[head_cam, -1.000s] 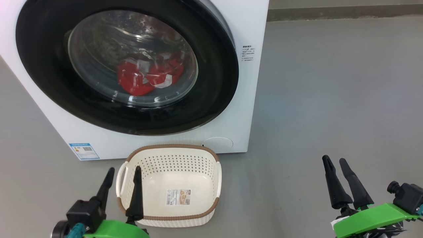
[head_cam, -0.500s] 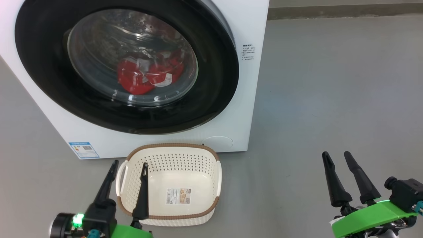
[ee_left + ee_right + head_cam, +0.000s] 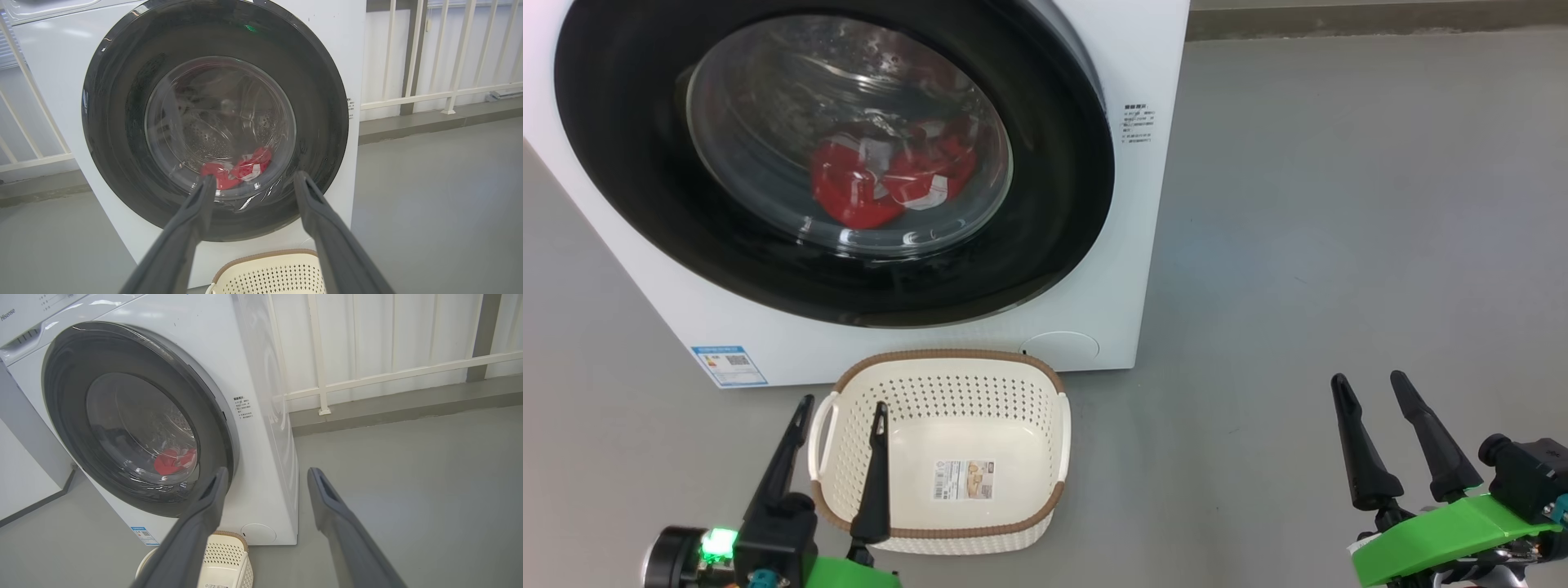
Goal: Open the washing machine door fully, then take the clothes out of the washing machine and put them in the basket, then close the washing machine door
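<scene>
Here, the first step, opening, is only beginning. The washing machine door (image 3: 849, 286) is lying against the front of the washing machine (image 3: 792, 351), seemingly shut. The clothes (image 3: 882, 184) are resting as a red heap low in the drum, showing through the glass. The basket (image 3: 947, 400) is standing empty on the floor (image 3: 1298, 204), just before the machine's front and below the door.

The left pincer (image 3: 843, 404) is showing over the basket's left handle in the head view, its fingers spread and gripping nothing. The right pincer (image 3: 1369, 378) is hanging well apart to the right over bare floor, likewise spread and empty. Neither is touching the door.

The next move is probably calling for one pincer to rise to the door's black rim, catch its free side and swing it wide. Which side is hinged cannot be told, and the glossy rim is likely offering little purchase.

The floor is looking smooth, grey and matt. A white railing (image 3: 388, 373) is running along the floor's far edge, beside and behind the machine, above a darker kerb strip.
</scene>
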Controlling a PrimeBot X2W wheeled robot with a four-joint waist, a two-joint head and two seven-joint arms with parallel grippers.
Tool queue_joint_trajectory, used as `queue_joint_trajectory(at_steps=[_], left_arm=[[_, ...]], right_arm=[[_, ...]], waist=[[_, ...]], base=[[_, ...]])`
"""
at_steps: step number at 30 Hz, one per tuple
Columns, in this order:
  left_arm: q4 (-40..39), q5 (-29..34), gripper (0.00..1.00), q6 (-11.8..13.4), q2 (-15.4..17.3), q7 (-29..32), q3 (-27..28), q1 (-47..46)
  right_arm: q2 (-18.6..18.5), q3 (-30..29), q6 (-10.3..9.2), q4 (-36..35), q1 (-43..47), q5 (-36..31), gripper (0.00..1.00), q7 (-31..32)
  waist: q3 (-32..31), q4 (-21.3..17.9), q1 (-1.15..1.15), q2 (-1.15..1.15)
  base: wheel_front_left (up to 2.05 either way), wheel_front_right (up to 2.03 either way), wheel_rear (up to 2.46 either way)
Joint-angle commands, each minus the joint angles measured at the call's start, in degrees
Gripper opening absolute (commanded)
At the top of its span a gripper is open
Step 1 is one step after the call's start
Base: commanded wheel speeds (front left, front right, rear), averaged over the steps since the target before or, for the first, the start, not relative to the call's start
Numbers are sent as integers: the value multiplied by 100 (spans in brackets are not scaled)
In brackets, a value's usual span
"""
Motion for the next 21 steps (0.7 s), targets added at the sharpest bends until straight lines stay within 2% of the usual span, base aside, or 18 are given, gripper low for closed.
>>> queue_joint_trajectory(at_steps=[1, 21], left_arm=[[-161, -35, 100, 64, 138, 14, 224, -282], [-160, -179, 100, 183, 147, 151, 280, -275]], right_arm=[[-68, 120, -4, -186, -84, -65, 100, -2], [-67, 80, -4, -279, -127, -350, 100, 31]], waist=[[3, -4, 0, 0], [98, 4, 0, 0]], base=[[0, 0, 0], [0, 0, 0]])
